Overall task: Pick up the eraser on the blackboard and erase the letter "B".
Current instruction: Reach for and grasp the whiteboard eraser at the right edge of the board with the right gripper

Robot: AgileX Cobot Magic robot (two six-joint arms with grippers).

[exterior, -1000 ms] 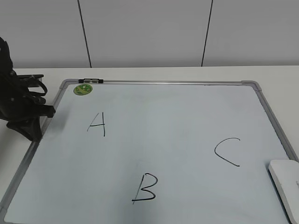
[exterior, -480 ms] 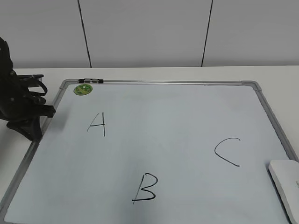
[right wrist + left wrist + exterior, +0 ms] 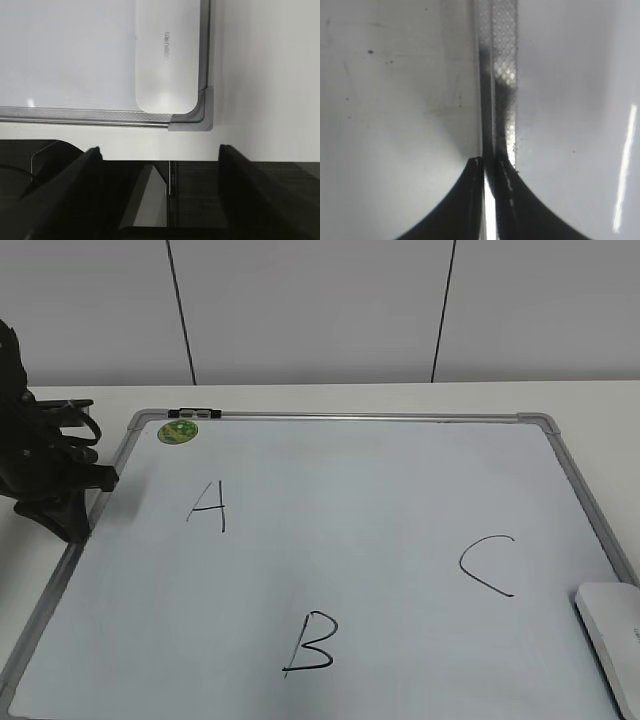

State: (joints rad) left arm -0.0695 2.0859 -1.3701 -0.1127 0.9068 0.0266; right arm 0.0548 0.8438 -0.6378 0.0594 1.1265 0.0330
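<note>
Lying flat: the blackboard [image 3: 350, 490], a pale board with a grey metal frame, fills most of the table [image 3: 590, 400] in the exterior view
Letter "B" [image 3: 311, 642]: black marker, slightly slanted, near the board's front edge, a little left of the middle
Letter "A" [image 3: 208, 505]: towards the board's back left
Letter "C" [image 3: 487, 565]: towards the board's right side
Sticker [image 3: 178, 430]: round, green, in the board's back left corner
Eraser [image 3: 612, 635]: white, rounded block resting on the board in its front right corner, just inside the frame, well apart from the "B"; nothing grips it
Left gripper [image 3: 489, 172]: dark fingers pressed nearly together, holding nothing, just over the board's left frame rail
Right gripper [image 3: 160, 165]: fingers spread wide apart, holding nothing, off the board beside its front right corner, near the eraser [image 3: 167, 60] but not touching it
</note>
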